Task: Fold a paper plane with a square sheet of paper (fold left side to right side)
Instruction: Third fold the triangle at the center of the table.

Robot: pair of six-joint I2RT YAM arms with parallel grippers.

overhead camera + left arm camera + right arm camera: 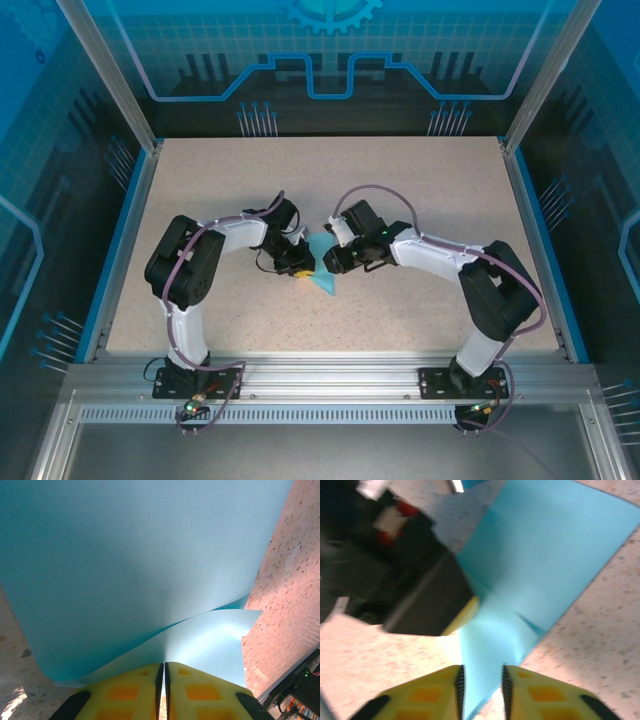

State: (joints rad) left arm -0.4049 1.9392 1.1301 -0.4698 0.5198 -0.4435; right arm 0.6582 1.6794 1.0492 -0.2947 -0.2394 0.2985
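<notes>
Square sheet of paper (322, 270), light blue and partly folded, at table centre between both grippers.
Left gripper (163, 680): fingers together, clamped on the sheet's curled layers. Right gripper (482, 690): fingers apart, the creased sheet lying below them. The sheet's near tip lies on the speckled table (420, 190). Beyond: blue-patterned back panel (330, 60).

Centre: left pincer (163, 690) and right pincer (482, 690) meet nose to nose, the square sheet of paper (322, 272) filling the gap between them; nothing passes there.
Ahead of left pincer: that sheet lies nearly flat; bare tabletop (330, 180) shows past its right edge.
Far half: open tabletop, free to cross.
Flanks: left arm (185, 265) and right arm (500, 285) bow outward, narrowing the side lanes.
Near strip: open between the two arms.
</notes>
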